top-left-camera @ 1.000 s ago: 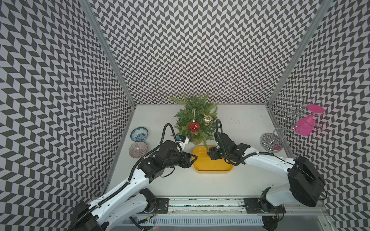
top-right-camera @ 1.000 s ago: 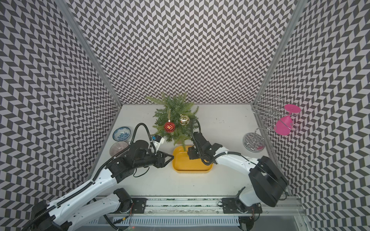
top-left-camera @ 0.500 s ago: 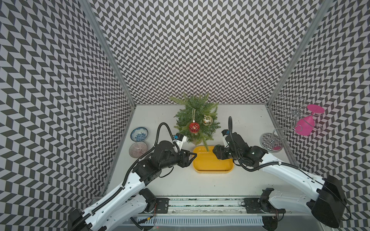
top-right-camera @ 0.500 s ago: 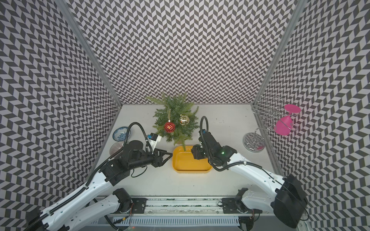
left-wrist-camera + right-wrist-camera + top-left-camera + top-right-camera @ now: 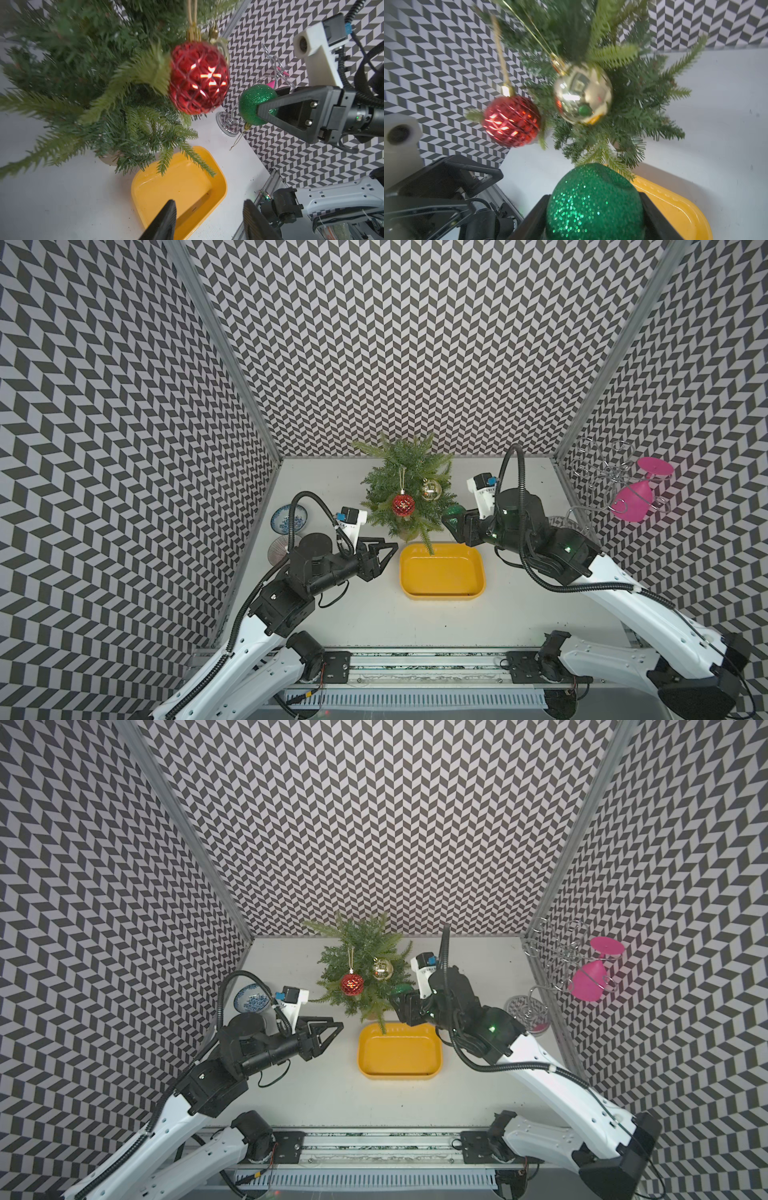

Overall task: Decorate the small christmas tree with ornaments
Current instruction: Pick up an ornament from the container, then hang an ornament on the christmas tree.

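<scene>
Two ornaments, the red ornament [image 5: 403, 505] and gold ornament [image 5: 431, 489], hang on the small christmas tree [image 5: 409, 472]. The glittery green ornament [image 5: 249, 99] sits clamped in the right gripper [image 5: 453, 522] just beside the tree's lower branches, its string loop [image 5: 239, 139] dangling free. It is likely light, rigid and brittle, so squeeze gently; that loop must catch a branch. Near the tree's opposite side, the left gripper [image 5: 392, 546] stands parted and empty
</scene>
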